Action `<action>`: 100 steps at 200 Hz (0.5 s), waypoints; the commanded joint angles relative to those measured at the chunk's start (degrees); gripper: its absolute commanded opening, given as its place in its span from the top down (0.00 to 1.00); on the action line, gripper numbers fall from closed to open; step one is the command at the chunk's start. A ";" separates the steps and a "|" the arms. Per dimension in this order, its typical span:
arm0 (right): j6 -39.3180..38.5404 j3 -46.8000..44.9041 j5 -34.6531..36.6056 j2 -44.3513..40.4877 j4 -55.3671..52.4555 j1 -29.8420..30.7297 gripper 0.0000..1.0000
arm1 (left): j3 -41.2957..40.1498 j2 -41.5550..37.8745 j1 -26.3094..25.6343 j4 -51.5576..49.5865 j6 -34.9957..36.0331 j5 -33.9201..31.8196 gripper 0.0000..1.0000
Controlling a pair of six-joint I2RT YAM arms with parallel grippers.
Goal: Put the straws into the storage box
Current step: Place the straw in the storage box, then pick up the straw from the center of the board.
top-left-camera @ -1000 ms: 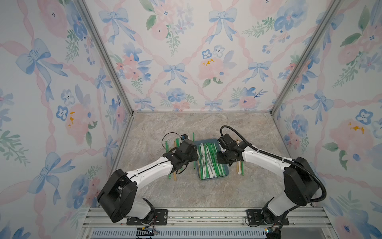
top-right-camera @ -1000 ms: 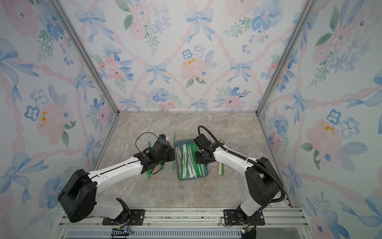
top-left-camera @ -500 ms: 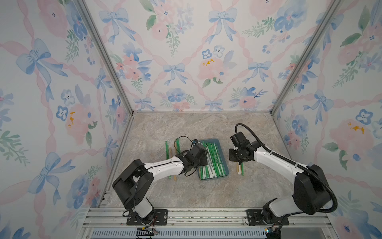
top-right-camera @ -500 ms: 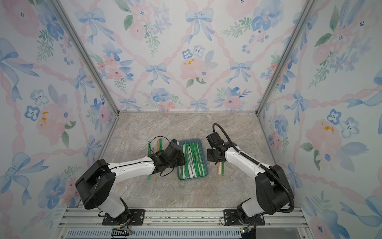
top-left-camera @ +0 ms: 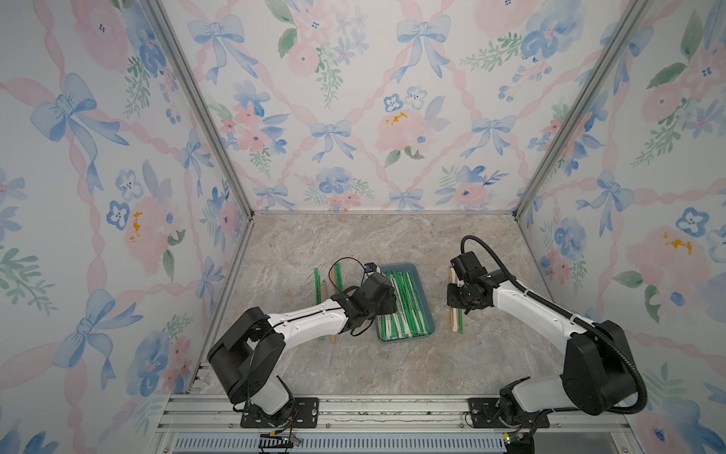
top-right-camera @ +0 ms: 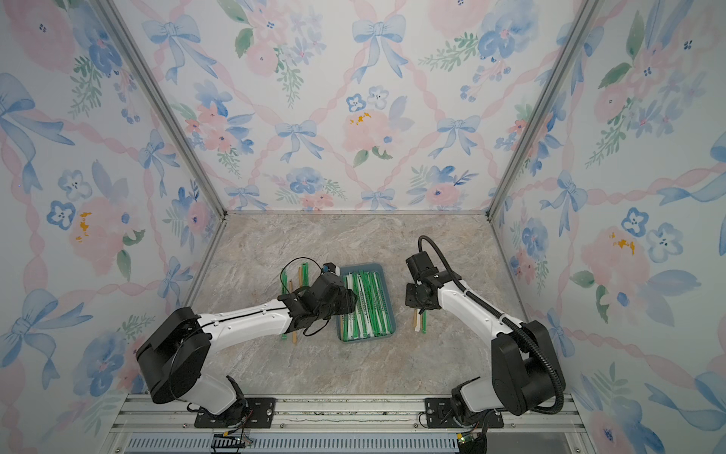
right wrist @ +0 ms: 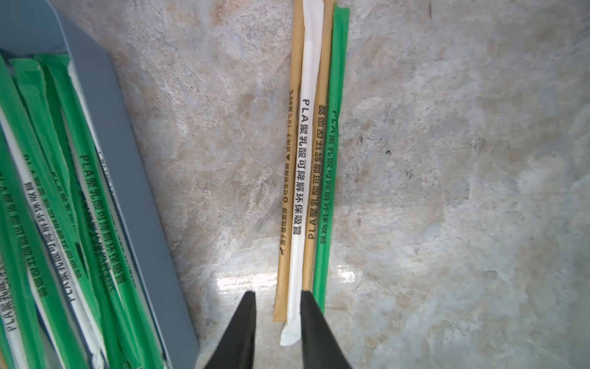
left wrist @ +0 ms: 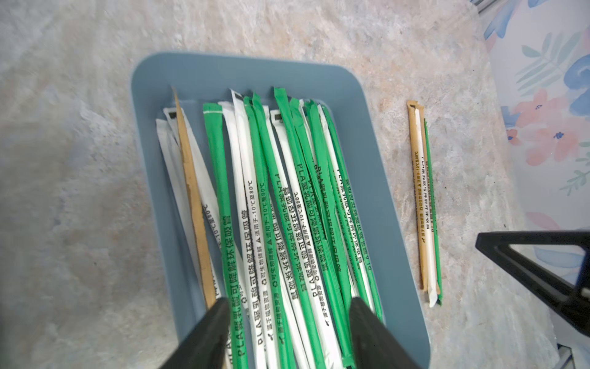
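Loose straws (top-left-camera: pixel 316 287): green and tan paper sleeves, were laid left of the box.
Left gripper (left wrist: pixel 289 300): was held over the storage box (left wrist: pixel 392 223), jaws parted, empty.
Storage box: smooth blue-grey plastic, filled with flat printed stored straws (left wrist: pixel 255 207).
Four-straw bundle (right wrist: pixel 303 159): was laid right of the box, long axis at an angle to its rim. Its near end was framed by the narrowly parted, empty right gripper (right wrist: pixel 277 294), judged the nearer.

Straws (left wrist: pixel 281 223) w/ matt paper wraps, storage box (left wrist: pixel 255 73) smooth matt plastic, tabletop (right wrist: pixel 447 159) semi-gloss stone-look.
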 commanded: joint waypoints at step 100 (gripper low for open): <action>-1.47 -0.95 -2.08 8.16 3.35 0.38 0.76 | -6.33 -7.44 3.52 0.28 0.90 -4.65 0.02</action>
